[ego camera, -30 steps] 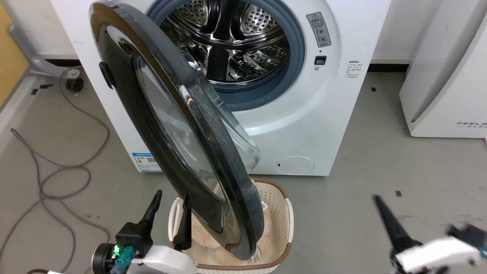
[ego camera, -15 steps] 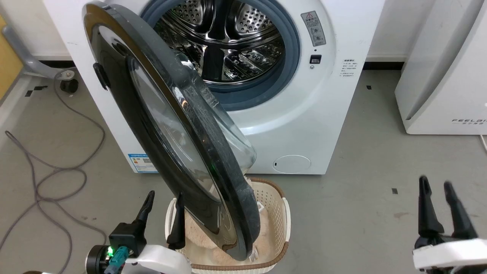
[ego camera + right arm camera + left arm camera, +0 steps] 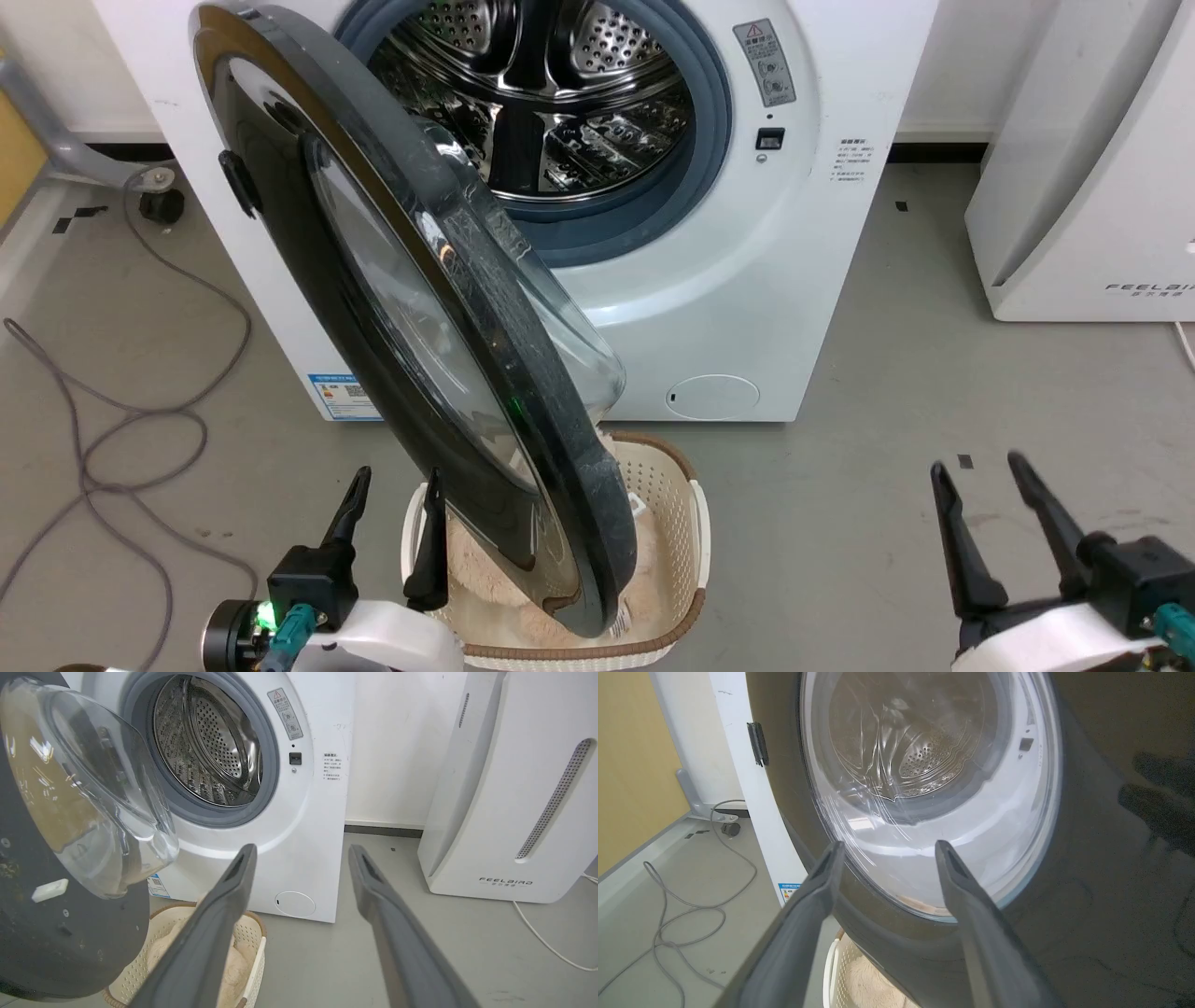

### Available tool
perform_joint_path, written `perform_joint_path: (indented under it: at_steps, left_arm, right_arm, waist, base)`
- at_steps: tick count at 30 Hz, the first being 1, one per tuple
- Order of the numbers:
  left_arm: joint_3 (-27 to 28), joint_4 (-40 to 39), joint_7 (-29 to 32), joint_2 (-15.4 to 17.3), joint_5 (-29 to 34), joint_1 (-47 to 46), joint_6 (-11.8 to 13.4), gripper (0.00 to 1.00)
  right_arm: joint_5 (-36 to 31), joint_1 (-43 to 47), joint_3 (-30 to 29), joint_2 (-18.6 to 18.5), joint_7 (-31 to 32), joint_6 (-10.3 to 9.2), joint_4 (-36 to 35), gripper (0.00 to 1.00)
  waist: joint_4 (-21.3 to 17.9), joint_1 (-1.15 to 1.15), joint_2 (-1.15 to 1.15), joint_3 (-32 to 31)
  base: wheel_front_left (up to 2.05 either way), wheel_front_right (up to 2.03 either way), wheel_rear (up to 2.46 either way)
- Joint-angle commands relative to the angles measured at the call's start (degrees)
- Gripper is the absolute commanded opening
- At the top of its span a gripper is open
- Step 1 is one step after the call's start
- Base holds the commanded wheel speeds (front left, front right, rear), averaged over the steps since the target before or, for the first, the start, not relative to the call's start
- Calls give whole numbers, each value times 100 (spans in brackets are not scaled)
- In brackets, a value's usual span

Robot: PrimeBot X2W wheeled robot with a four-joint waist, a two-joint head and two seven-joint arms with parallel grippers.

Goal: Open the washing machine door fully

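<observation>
The washing machine (image 3: 747, 280) stands with its steel drum (image 3: 560, 93) exposed. Its door (image 3: 467, 308), a glossy black disc with a clear glass bowl, hangs about half swung out, hinged on the left, its rim toward me. My left gripper (image 3: 397, 485) is open at the door's lower outer face. In the left wrist view its fingers (image 3: 889, 845) point at the door (image 3: 1087, 858); I cannot tell whether they touch it. My right gripper (image 3: 976, 467) is open and empty over the floor at the right. In its wrist view the right gripper (image 3: 302, 849) faces the machine (image 3: 303, 812).
A cream basket (image 3: 695, 541) with something beige and fluffy in it sits on the floor under the door's lower edge. A white FEELBIRD appliance (image 3: 1074, 187) stands at the right. A grey cable (image 3: 121, 439) loops over the floor at the left, near a caster (image 3: 154, 205).
The right gripper has come up from a blurred sideways pose to fingers pointing up, then shifted left. The head camera has shifted slightly. The door keeps its angle.
</observation>
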Motion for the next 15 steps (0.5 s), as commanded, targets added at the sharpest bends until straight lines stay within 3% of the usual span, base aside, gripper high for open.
perform_joint_path:
  at_steps: [1,6,7,8,9,10,15]
  left_arm:
    - [23,5,-30,11,31,-1,22,100]
    - [36,18,-30,11,76,8,35,100]
    - [34,24,-30,11,87,14,40,78]
    - [32,27,-30,11,97,21,44,38]
    - [34,27,-30,11,102,25,46,9]
    - [34,24,-30,15,114,27,46,0]
    - [31,19,-30,18,145,37,31,0]
  right_arm:
    - [34,92,-4,21,-6,3,39,100]
    - [71,127,-36,22,-83,3,375,100]
    - [73,119,-35,22,-94,3,416,100]
    - [67,109,-32,22,-104,3,449,100]
    - [58,99,-29,22,-112,3,474,100]
    - [37,89,-27,22,-116,3,495,100]
    - [179,53,24,22,-161,3,558,100]
  waist:
    - [-1,-1,0,-3]
    - [-2,-1,0,-12]
    - [-6,-1,0,-19]
    - [-11,-1,0,-25]
    - [-17,-1,0,-28]
    - [-20,-1,0,-33]
    - [-29,-1,0,-56]
  base:
    - [0,0,0]
    - [0,0,0]
    - [0,0,0]
    - [0,0,0]
    - [0,0,0]
    - [0,0,0]
    - [0,0,0]
